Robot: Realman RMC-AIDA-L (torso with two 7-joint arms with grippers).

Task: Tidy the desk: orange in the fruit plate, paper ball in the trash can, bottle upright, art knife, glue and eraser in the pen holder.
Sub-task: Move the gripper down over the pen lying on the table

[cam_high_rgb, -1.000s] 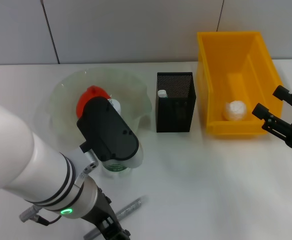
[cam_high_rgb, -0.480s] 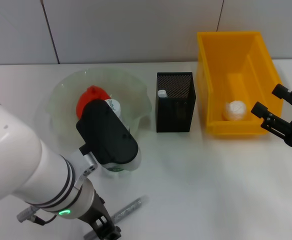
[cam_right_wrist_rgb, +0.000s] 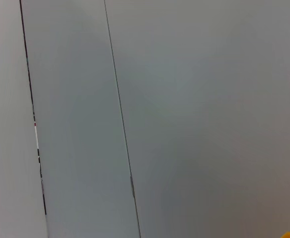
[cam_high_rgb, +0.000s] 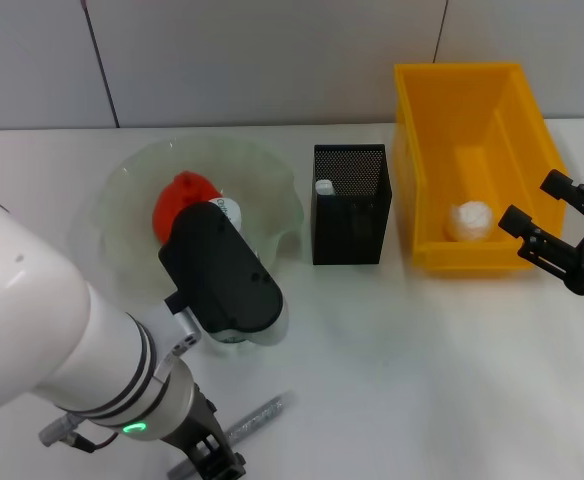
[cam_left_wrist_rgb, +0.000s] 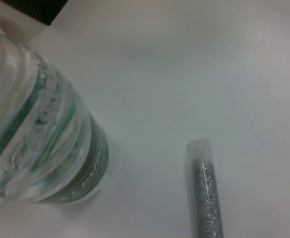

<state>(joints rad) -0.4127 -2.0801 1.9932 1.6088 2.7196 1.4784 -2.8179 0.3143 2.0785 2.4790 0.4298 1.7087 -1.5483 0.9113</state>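
We see the left arm reaching forward across the near left of the worktop (cam_high_rgb: pixel 392 340), its white forearm and black wrist housing covering most of the bottle (cam_high_rgb: pixel 234 335), which stands upright just in front of the fruit plate (cam_high_rgb: pixel 122 200). The left gripper (cam_high_rgb: pixel 217 465) sits low at the near edge of the head view, pointing down beside a grey glitter-filled glue tube (cam_high_rgb: pixel 257 417) that lies flat on the worktop; we cannot tell whether its jaws are apart or together. In the left wrist view the bottle (cam_left_wrist_rgb: pixel 36 139) (clear ribbed plastic with a green label) stands close to the capped end of the glue tube (cam_left_wrist_rgb: pixel 204 193), the two not touching.

The orange (cam_high_rgb: pixel 177 195) rests in the translucent fruit plate, partly hidden by the wrist. The black mesh pen holder (cam_high_rgb: pixel 350 205) stands in the middle with a white-topped item (cam_high_rgb: pixel 324 187) inside, at its left wall. The paper ball (cam_high_rgb: pixel 470 220) lies in the yellow trash can (cam_high_rgb: pixel 412 180).

The right gripper (cam_high_rgb: pixel 552 225) hangs at the far right, just beside the trash can's near right corner, jaws apart and holding nothing. The right wrist view shows grey wall panels (cam_right_wrist_rgb: pixel 184 124) and a bit of the yellow trash can at the bottom right corner.
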